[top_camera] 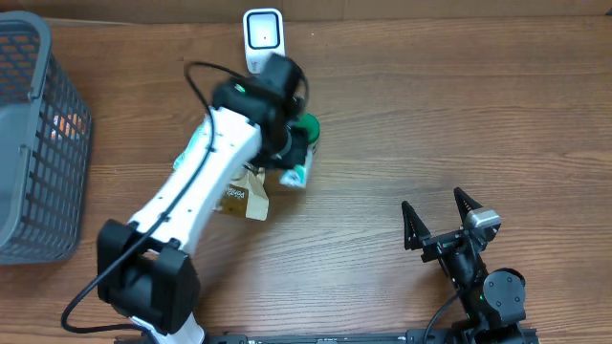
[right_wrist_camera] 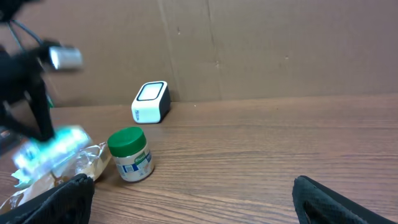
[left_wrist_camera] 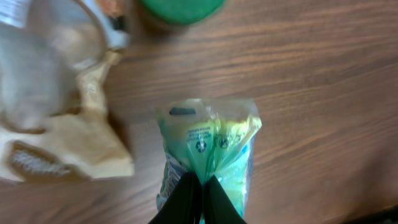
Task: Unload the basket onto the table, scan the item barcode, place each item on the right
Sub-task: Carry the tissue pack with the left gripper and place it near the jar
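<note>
Left gripper [left_wrist_camera: 200, 184] is pinched shut on the middle of the green packet [left_wrist_camera: 211, 140], holding it mid-frame in the overhead view, below the white scanner [top_camera: 262, 33] at the top edge. Setting the item aside seems the step in hand; next, the gripper must open to release it. Right gripper [top_camera: 431, 201] sits wide open, empty, lower right.

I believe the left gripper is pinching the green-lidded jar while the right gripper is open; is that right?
No: the left gripper is pinching the green plastic packet, not the jar, as the left wrist view shows. The right gripper is open.
</note>
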Motion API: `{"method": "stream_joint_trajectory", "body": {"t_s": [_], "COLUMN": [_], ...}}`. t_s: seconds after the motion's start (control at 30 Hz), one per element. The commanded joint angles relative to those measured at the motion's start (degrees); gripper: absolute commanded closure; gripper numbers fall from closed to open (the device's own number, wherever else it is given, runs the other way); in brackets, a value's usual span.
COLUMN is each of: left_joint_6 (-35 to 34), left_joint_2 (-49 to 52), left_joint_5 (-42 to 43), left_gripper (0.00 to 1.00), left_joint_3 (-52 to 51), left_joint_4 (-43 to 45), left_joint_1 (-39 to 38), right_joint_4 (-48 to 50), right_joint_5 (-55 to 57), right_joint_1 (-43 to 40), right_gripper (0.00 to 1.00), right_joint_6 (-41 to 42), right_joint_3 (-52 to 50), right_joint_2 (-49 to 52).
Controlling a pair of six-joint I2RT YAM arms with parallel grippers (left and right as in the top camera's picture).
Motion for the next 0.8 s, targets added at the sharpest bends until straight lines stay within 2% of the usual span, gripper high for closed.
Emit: {"method": "stream_joint_trajectory", "body": {"t_s": [0.0, 0.17, 0.2, 0.23, 0.3, 0.33, 0.37, 0.47, 0.67, 0.7, 0.77], "left_joint_6": [-5.7, -8.4, -8.4, -8.4, -8.3, -7.6, -6.2, -5.8, 0.3, 0.3, 0.2], "left_joint_2": [-0.6, -0.6, -0.6, -0.6, -0.6, -0.6, -0.7, -1.0, -1.6, -1.6, -1.6], "left_joint_5": [-2.8, -5.6, -5.6, -5.6, -5.6, -5.6, -5.6, -5.6, -5.7, -5.8, -5.7], "left_gripper": [0.96, 0.96, 0.92, 0.80, 0.64, 0.57, 0.55, 0.51, 0.50, 0.48, 0.39], "left_joint_3": [-6.7, -11.8, -11.8, -11.8, -11.8, -11.5, -10.2, -2.2, 24.2, 31.4, 39.0], "left_joint_4": [5.7, 12.0, 12.8, 13.6, 14.4, 14.7, 14.1, 8.3, -5.2, -7.9, -10.0], "left_joint_1": [-2.1, -2.5, -2.5, -2.5, -2.5, -2.5, -2.1, 0.4, 7.6, 10.3, 14.1], "right_joint_4": [0.2, 0.2, 0.2, 0.2, 0.2, 0.2, 0.2, 0.2, 0.2, 0.2, 0.2], "right_joint_5": [0.1, 0.1, 0.1, 0.1, 0.0, 0.0, 0.1, 0.1, 0.1, 0.1, 0.1], "right_joint_1": [-0.3, -0.3, -0.3, -0.3, -0.3, -0.3, -0.3, -0.3, -0.3, -0.3, -0.3], "right_gripper": [0.00, 0.00, 0.00, 0.00, 0.00, 0.00, 0.00, 0.00, 0.00, 0.00, 0.00], "right_joint_6": [-0.1, 0.0, 0.0, 0.0, -0.1, -0.1, 0.0, 0.0, 0.0, 0.0, 0.0], "right_joint_3": [-0.6, -0.6, -0.6, -0.6, -0.6, -0.6, -0.6, -0.6, -0.6, -0.6, -0.6], "right_joint_2": [-0.4, -0.4, -0.4, -0.4, -0.4, -0.4, -0.4, -0.4, -0.4, -0.4, -0.4]}}
